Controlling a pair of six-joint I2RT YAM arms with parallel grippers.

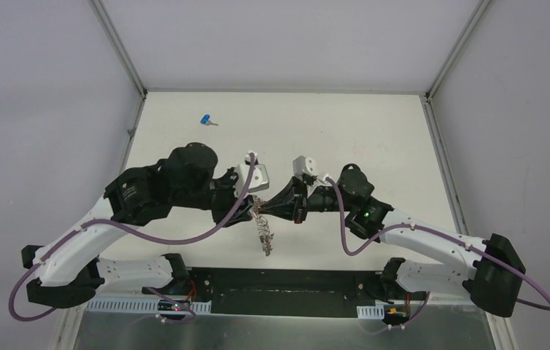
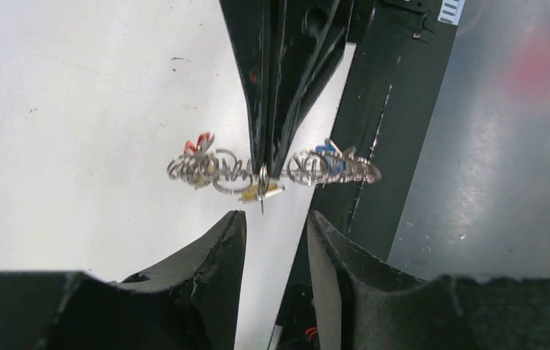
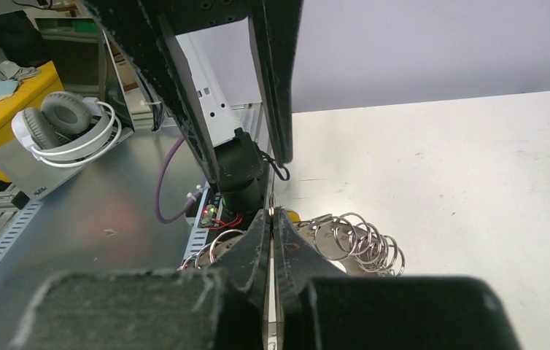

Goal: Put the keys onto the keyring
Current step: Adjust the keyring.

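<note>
My right gripper [image 1: 270, 211] is shut on the keyring [image 1: 262, 227], a grey ring fringed with small silver rings and keys, and holds it high above the table. In the left wrist view the keyring [image 2: 272, 169] hangs crosswise at the right gripper's tips, with red [image 2: 198, 144], blue [image 2: 327, 149] and yellow [image 2: 257, 192] heads on it. My left gripper [image 2: 273, 222] is open and empty, just short of the ring, facing the right gripper [image 3: 270, 219]. A loose blue-headed key [image 1: 206, 119] lies on the table at the far left. No loose yellow key shows.
The white table [image 1: 374, 138] has walls on three sides. A black strip [image 1: 294, 281] and a metal shelf [image 1: 294, 328] run along the near edge under the arms. Headphones [image 3: 64, 127] lie off the table in the right wrist view.
</note>
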